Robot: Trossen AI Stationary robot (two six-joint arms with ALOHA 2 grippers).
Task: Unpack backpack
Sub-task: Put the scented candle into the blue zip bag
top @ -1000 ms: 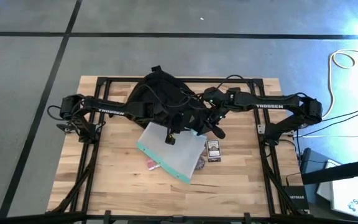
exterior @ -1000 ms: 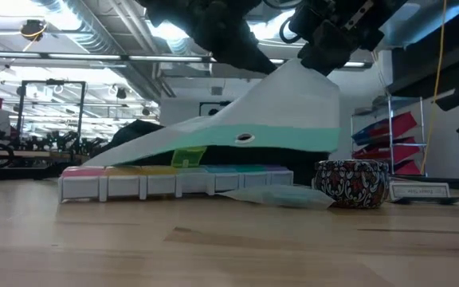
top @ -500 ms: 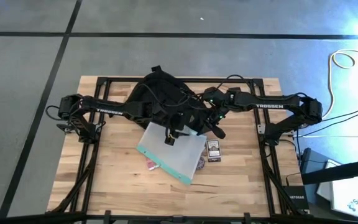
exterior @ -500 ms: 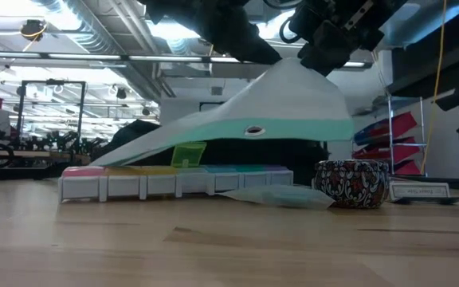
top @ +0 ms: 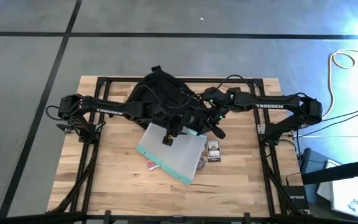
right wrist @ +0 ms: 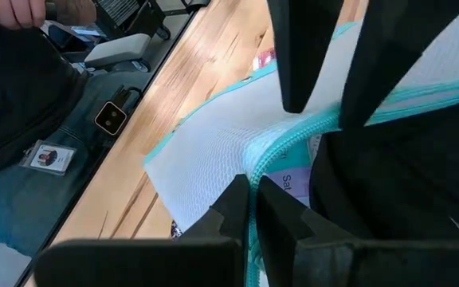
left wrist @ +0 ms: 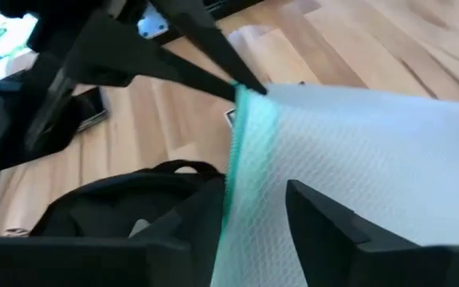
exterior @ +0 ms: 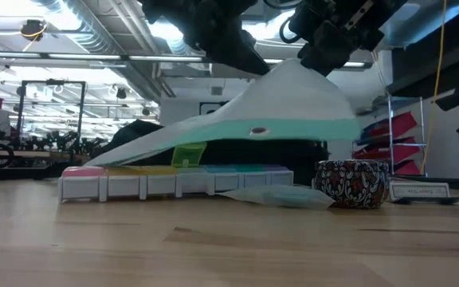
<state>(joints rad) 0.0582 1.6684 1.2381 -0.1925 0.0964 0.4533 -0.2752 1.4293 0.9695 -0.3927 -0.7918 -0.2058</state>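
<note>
Backpack (top: 155,93): black, at 12 o'clock on the worktop (top: 241,177), behind both claws. Right claw (right wrist: 251,199): clamped on teal zip edge of mesh pouch (top: 169,152), at backpack's 4 o'clock. Left claw (left wrist: 249,231): fingers apart, straddling pouch's edge. Low view: pill organizer (exterior: 174,180) and patterned tin (exterior: 353,183) under lifted pouch. Right wrist view only: person (right wrist: 30,104) beside worktop.

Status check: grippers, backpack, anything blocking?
Right gripper shut on translucent teal-edged zip pouch. Left gripper jaws straddle pouch edge. Black fabric backpack behind. Pouch overhangs pill organiser.
</note>
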